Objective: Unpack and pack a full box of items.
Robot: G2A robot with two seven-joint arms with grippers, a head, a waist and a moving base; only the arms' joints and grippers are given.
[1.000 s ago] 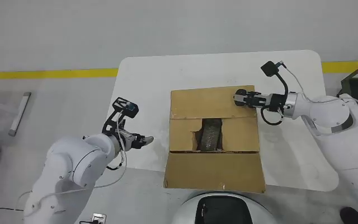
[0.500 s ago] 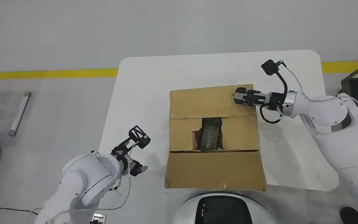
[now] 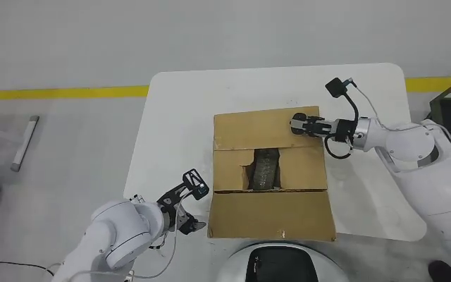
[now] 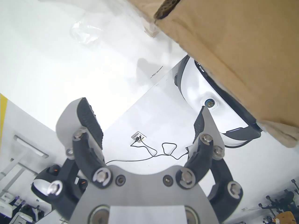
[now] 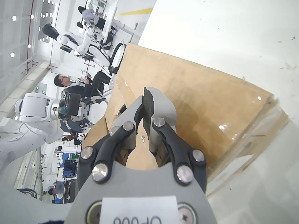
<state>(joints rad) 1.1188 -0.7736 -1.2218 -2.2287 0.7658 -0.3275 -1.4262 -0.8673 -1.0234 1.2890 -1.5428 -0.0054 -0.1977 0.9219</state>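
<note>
A brown cardboard box [image 3: 271,176] stands on the white table [image 3: 180,120]. Its top flaps are partly apart, and a dark packaged item [image 3: 266,169] shows through the gap in the middle. My right gripper [image 3: 299,125] lies over the right end of the far flap [image 5: 198,99], its fingers [image 5: 147,108] shut with nothing seen between them. My left gripper [image 3: 192,224] is open just off the box's near left corner, at the table's front edge. In the left wrist view its pads [image 4: 90,120] stand wide apart below the near flap [image 4: 233,36].
A scrap of clear plastic [image 4: 85,33] lies on the table left of the box. Bare table lies left of, behind and right of the box. A yellow floor line [image 3: 70,92] runs behind the table, and a grey bar [image 3: 25,141] lies on the floor far left.
My left arm has swung from over the table left of the box's middle to the box's near left corner, gripper still open. My right gripper has crept slightly left along the far flap.
</note>
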